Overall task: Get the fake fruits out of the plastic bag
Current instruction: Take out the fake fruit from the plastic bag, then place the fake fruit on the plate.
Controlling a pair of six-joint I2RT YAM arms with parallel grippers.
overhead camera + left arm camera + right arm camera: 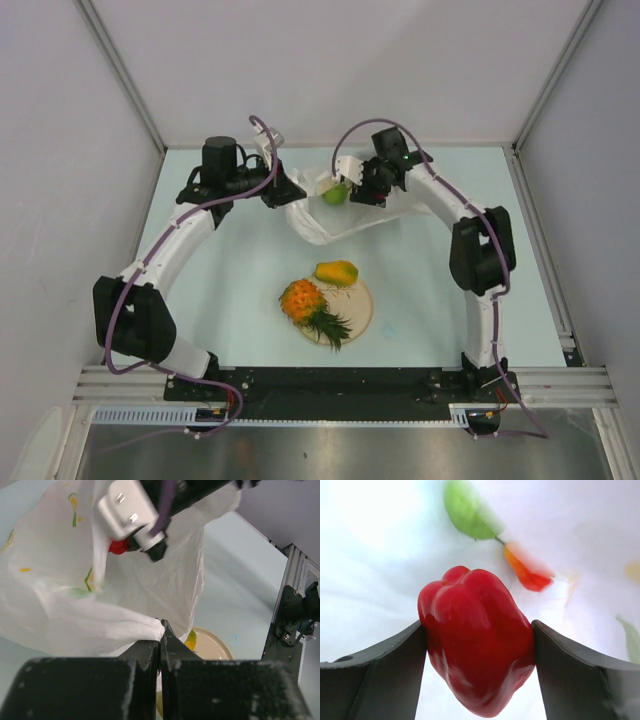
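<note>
A fold of the thin translucent white plastic bag (60, 590), printed with small green and yellow shapes, is pinched between the pressed-together jaws of the left gripper (161, 630). An orange plastic pineapple (300, 298) and a yellow-orange mango (336, 272) are seen on a round beige plate (362, 312). Inside the bag, a glossy red plastic fruit (477, 655) is clamped between the jaws of the right gripper (352, 190), with a round green piece (335, 194) just beside.

Left arm (170, 245) and right arm (472, 235) arch inward.
Left claw (161, 630) pinched tight; right claw (477, 630) part-spread, gripping.
</note>
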